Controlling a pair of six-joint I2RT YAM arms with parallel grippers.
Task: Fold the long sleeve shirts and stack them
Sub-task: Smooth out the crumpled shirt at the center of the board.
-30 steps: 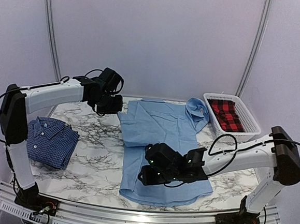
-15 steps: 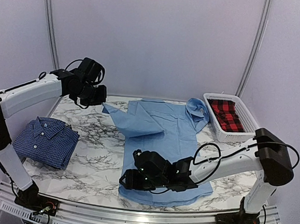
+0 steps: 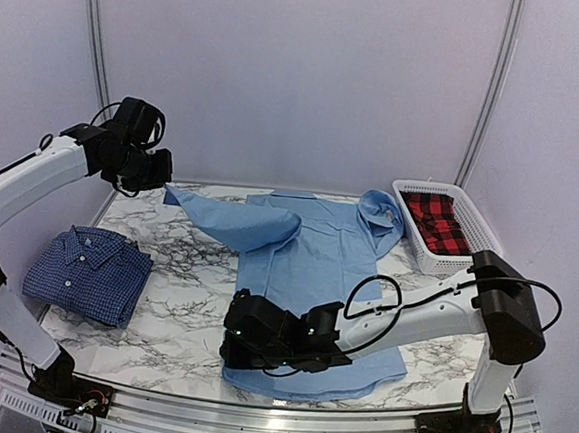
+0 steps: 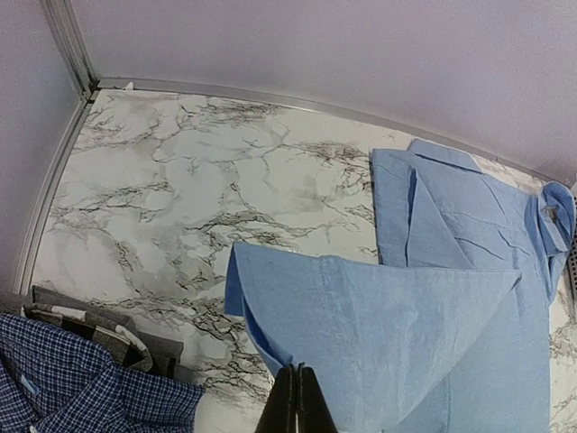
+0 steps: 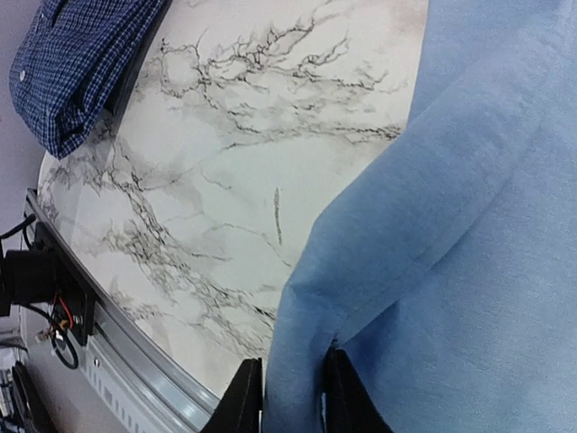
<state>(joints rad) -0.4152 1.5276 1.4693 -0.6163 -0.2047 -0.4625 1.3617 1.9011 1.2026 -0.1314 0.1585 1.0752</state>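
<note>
The light blue shirt (image 3: 316,259) lies spread on the marble table, collar at the far edge. My left gripper (image 3: 164,183) is shut on one edge of it (image 4: 379,316) and holds that part lifted and stretched out to the far left, above the table. My right gripper (image 3: 233,349) is at the shirt's near left hem, and a fold of the cloth (image 5: 433,225) sits between its fingers (image 5: 245,397). The dark blue check shirt (image 3: 89,273) lies folded at the left, apart from both grippers; it also shows in the left wrist view (image 4: 81,383) and the right wrist view (image 5: 81,63).
A white basket (image 3: 464,258) holding a red and black plaid cloth (image 3: 438,220) stands at the far right. Bare marble (image 3: 193,299) lies between the two shirts. The table's metal front rail (image 5: 135,361) runs on the near side of my right gripper.
My left gripper has swung left and up, drawing the shirt's edge out to the far left. My right gripper has moved left along the near hem to its left corner.
</note>
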